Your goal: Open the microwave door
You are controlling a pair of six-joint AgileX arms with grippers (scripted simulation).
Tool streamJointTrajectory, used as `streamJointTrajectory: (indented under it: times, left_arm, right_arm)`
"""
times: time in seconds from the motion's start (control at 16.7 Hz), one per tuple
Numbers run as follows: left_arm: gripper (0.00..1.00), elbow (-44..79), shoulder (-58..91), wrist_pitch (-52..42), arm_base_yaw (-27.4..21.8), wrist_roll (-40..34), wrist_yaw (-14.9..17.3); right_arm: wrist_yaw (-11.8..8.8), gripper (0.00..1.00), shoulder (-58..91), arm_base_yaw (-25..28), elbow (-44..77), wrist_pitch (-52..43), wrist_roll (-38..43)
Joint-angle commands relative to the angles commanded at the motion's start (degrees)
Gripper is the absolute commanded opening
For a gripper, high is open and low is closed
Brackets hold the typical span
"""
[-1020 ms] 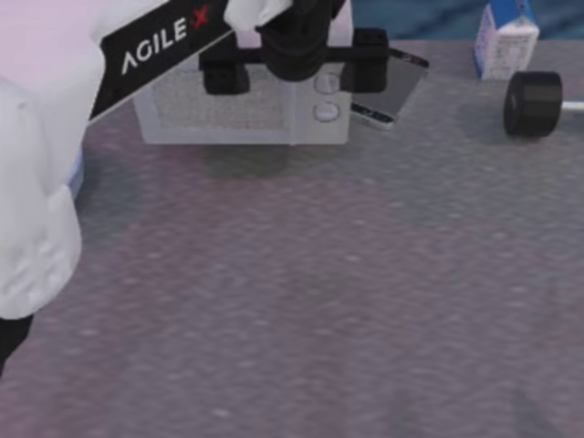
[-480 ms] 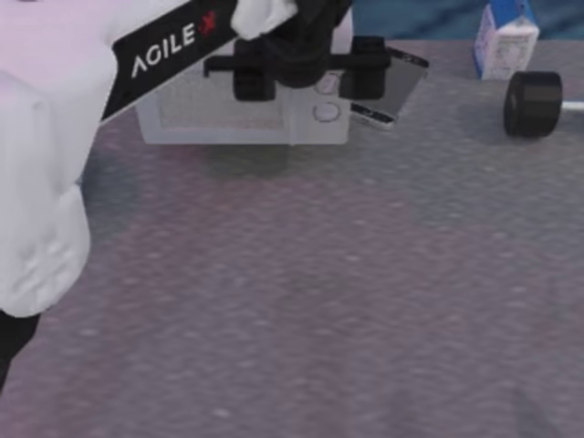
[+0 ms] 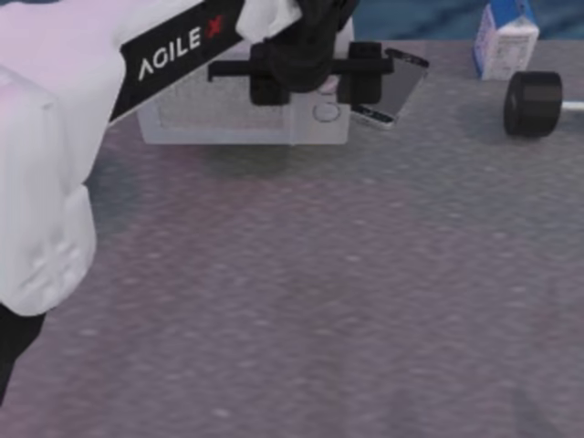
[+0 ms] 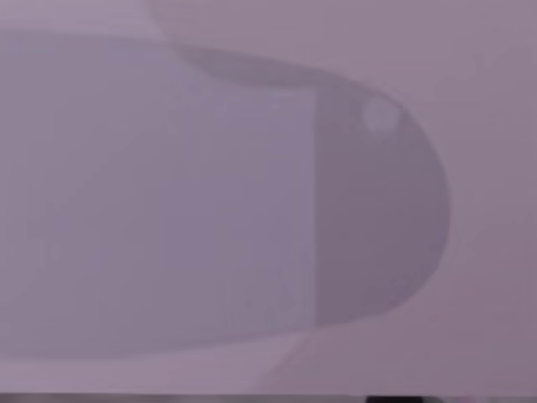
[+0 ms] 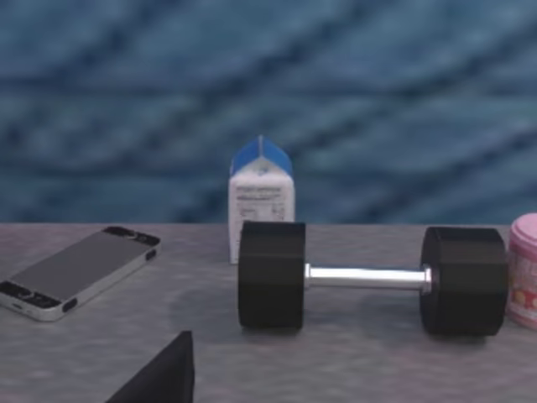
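The white microwave (image 3: 228, 130) stands at the table's back left, largely covered by my left arm. Its door (image 3: 196, 105), with the grey mesh window, lies flat against the front. A silver knob (image 3: 326, 112) shows on the narrow panel to the door's right. My left gripper (image 3: 317, 78) hangs over the microwave's front, open, with its black fingers (image 3: 269, 82) on either side of the knob panel and the door's right edge. The left wrist view holds only a pale surface seen very close. A dark part of my right gripper (image 5: 166, 376) shows in the right wrist view, far from the microwave.
A phone (image 3: 399, 84) lies just right of the microwave. Farther right are a black dumbbell (image 3: 534, 103) and a blue-and-white milk carton (image 3: 506, 41). A pink tub (image 5: 524, 269) stands beside the dumbbell. The grey table reaches toward the front.
The left finger of my left gripper has slid rightward toward the other one, narrowing the gap. The left arm has shifted slightly right. The microwave door has not moved.
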Motion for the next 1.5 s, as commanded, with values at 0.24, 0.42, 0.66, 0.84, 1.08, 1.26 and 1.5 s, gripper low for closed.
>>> streamJointTrajectory:
  times: [0.24, 0.42, 0.66, 0.84, 1.08, 1.26, 1.5]
  left_arm:
    - [0.00, 0.0, 0.0, 0.0, 0.0, 0.0, 0.0]
    - [0.00, -2.2, -0.7, 0.7, -1.9, -0.6, 1.0]
    - [0.00, -7.6, -3.9, 2.2, -1.8, -1.2, -0.1]
    - [0.00, -10.6, -6.2, 3.5, -1.9, -1.7, -0.8]
    - [0.00, -10.8, -6.5, 3.7, -1.9, -1.8, -0.9]
    - [0.00, -10.8, -6.5, 3.7, -1.9, -1.8, -0.9]
    - [0.00, -10.8, -6.5, 3.7, -1.9, -1.8, -0.9]
  right_arm:
    - [0.0, 1.00, 0.0, 0.0, 0.0, 0.0, 0.0]
    - [0.0, 1.00, 0.0, 0.0, 0.0, 0.0, 0.0]
    - [0.0, 1.00, 0.0, 0.0, 0.0, 0.0, 0.0]
    - [0.0, 1.00, 0.0, 0.0, 0.0, 0.0, 0.0]
    - [0.0, 1.00, 0.0, 0.0, 0.0, 0.0, 0.0]
    - [0.0, 1.00, 0.0, 0.0, 0.0, 0.0, 0.0]
    - [0.0, 1.00, 0.0, 0.0, 0.0, 0.0, 0.0]
